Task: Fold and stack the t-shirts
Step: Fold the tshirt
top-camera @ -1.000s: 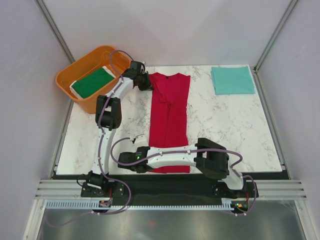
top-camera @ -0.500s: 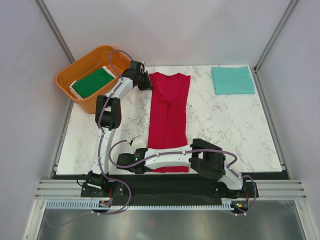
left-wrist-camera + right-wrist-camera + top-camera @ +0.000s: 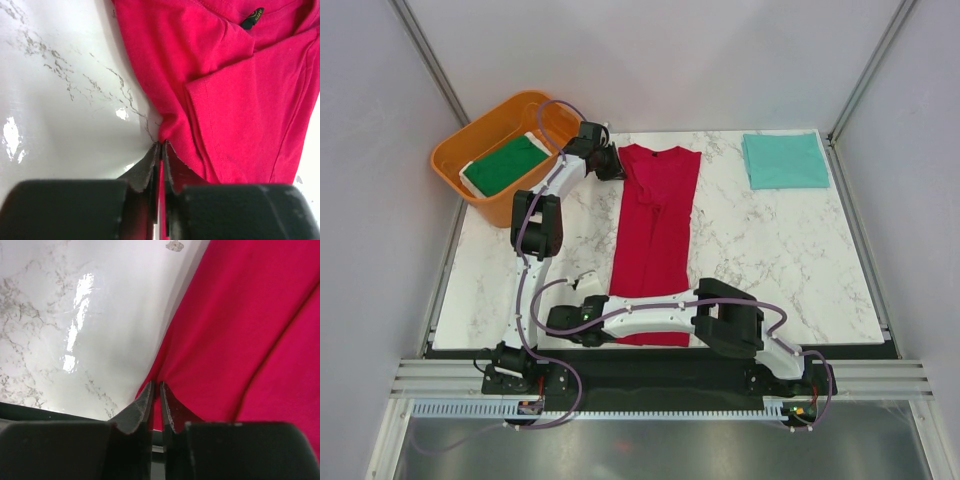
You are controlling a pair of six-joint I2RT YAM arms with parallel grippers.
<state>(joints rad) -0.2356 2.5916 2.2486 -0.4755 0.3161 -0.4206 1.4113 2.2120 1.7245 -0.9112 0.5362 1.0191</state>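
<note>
The red t-shirt (image 3: 655, 230) lies folded into a long strip down the middle of the marble table (image 3: 770, 260). My left gripper (image 3: 616, 165) (image 3: 161, 144) is shut on its far left edge, with red cloth (image 3: 240, 90) pinched between the tips. My right gripper (image 3: 603, 300) (image 3: 156, 385) is shut on the near left corner. Its tips stand a hair apart with red cloth (image 3: 250, 315) between them. A folded teal t-shirt (image 3: 785, 160) lies at the far right corner. The dark green t-shirt (image 3: 505, 165) rests in the orange tub (image 3: 445, 150).
The orange tub stands on the table's far left corner, close behind my left arm. The right arm reaches low across the table's near edge (image 3: 30, 410). Bare marble (image 3: 60, 100) lies left of the red shirt. Grey walls enclose the table.
My right arm has swung further left along the near edge, drawing the red shirt's near left corner leftward. The left arm holds its place.
</note>
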